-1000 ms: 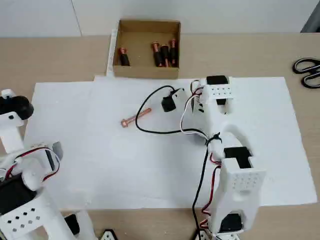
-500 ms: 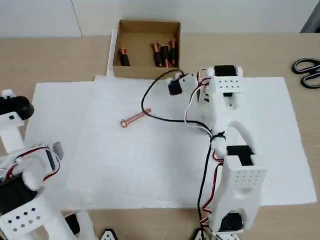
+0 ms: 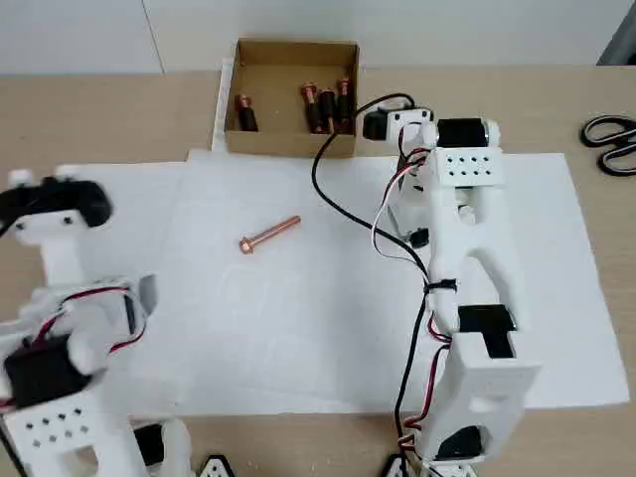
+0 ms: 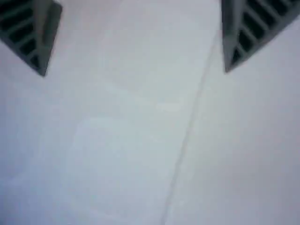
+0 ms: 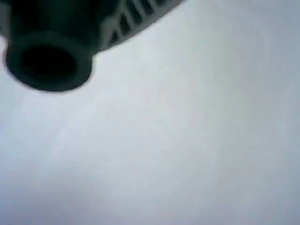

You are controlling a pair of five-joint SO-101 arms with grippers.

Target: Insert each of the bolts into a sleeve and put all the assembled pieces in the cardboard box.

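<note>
Gripping a black sleeve [image 5: 47, 60], the right jaws risk misaligning it if the open left jaws grab the bolt [image 3: 269, 235] crookedly.

Copper-toned metal, slight sheen: bolt [image 3: 269, 235]. Brown matt card, raw-cut rims: cardboard box [image 3: 291, 142] near table's far edge. White, matt, smooth, faintly creased: paper sheet [image 3: 248, 328]. Pale wood grain, matt: table [image 3: 109, 119]. Black, matt, plastic-looking: sleeve [image 5: 47, 63]. White moulded plastic, perforated panels: arms [image 3: 467, 248].
</note>
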